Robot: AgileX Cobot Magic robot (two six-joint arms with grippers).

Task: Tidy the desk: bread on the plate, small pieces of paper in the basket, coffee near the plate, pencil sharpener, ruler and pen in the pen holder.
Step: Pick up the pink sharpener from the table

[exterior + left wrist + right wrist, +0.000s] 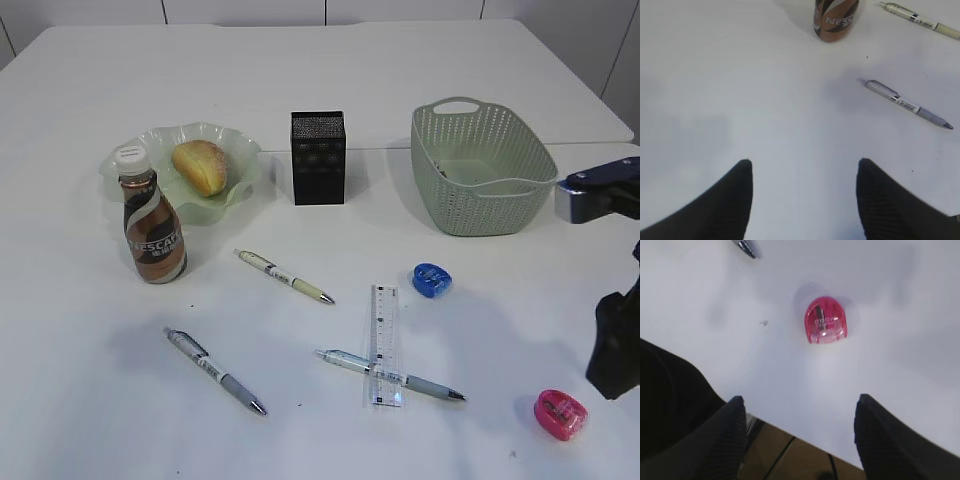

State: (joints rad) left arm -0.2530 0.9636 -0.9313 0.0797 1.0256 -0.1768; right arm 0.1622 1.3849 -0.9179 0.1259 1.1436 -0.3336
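The bread (pixel 201 166) lies in the plate (pixel 238 150), and the coffee (pixel 152 226) stands just beside that plate. The basket (pixel 482 170) sits at the right rear of the desk (pixel 330 70); its contents cannot be judged from these views. The holder (pixel 318 157) stands upright between plate and basket.

Items not yet stowed: three pens, the ruler (pixel 385 343), a blue sharpener (pixel 431 279) and a pink sharpener (pixel 560 414). The ruler lies across the rightmost pen (pixel 390 374), its long axis running front to back, while that pen runs left to right.

Right gripper (pixel 800 427): jaws stand wide apart, nothing between them. It hangs above the front right edge of the desk. In the right wrist view the pink sharpener (pixel 825 320) lies ahead of the open fingers, near their centreline, flat on the desk. The right arm is clearly the nearer one to this item, so the likely next step is a forward-and-down reach to it. The sharpener is small and rounded; a centred approach is advisable.

Left gripper (pixel 802 182): jaws wide apart, empty, above bare desk. The grey pen (pixel 905 104) lies ahead and to the right of it, long axis slanted across the line of approach. The coffee (pixel 836 19) stands farther ahead.
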